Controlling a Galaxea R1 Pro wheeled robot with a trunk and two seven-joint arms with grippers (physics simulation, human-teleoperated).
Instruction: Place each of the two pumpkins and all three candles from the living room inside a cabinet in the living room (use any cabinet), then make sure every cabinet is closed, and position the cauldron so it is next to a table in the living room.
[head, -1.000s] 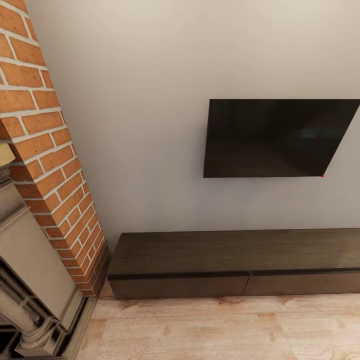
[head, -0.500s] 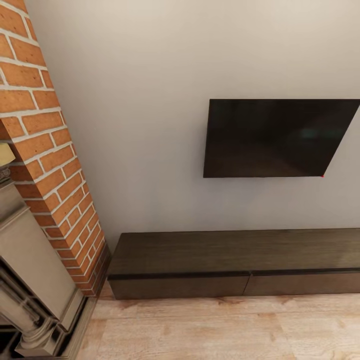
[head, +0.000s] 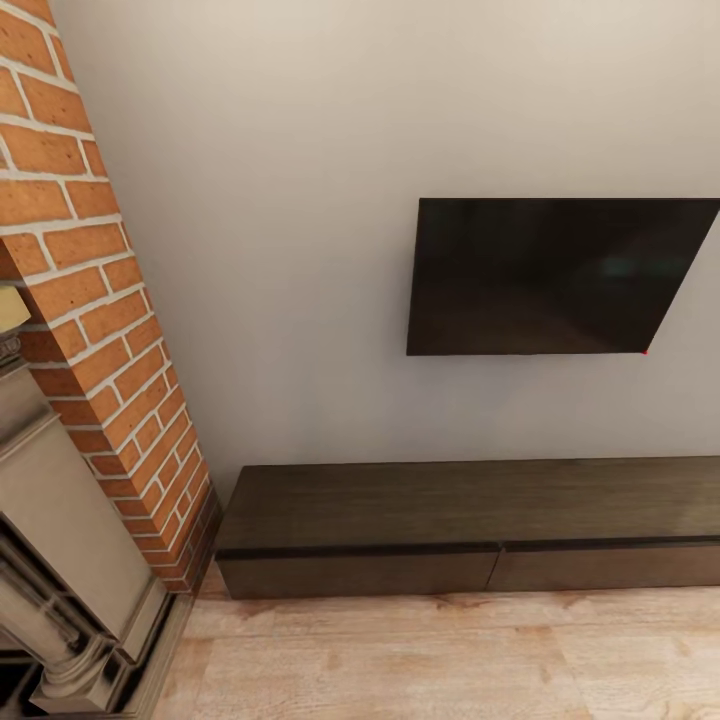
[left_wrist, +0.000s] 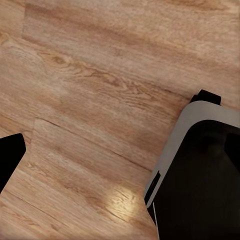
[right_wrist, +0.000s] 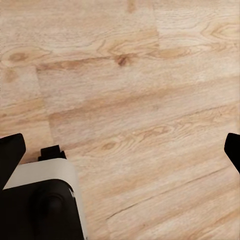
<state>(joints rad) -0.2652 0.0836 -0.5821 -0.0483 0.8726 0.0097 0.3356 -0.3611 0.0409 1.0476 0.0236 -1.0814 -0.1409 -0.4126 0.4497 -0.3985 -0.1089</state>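
Head view: closed cabinet (head: 470, 530) under TV (head: 560, 275), wrist views: floor (right_wrist: 130, 100), both grippers' fingers spread.

Bare floor (head: 450, 655) fronts the shut cabinet (head: 470, 525) — fireplace (head: 60, 560) crowds its left.

Lighting: even, soft, moderately bright; source not visible.

Wall (head: 300, 200): smooth pale grey, darkening slightly toward the brick (head: 90, 300).

TV (head: 560, 275): matte black with a faint dull reflection, no glare; tiny red dot at its lower corner.

Cabinet (head: 470, 525): dark top evenly lit, with a thin dark shadow line under the top edge.

Floor (left_wrist: 100, 100): one small bright sheen patch in the left wrist view; the right wrist view shows flat light.

Sharpness: slightly soft throughout, with brick joints and wood grain a little smeared.

Distortion: head view is wide-angle, its verticals leaning strongly at the left edge.
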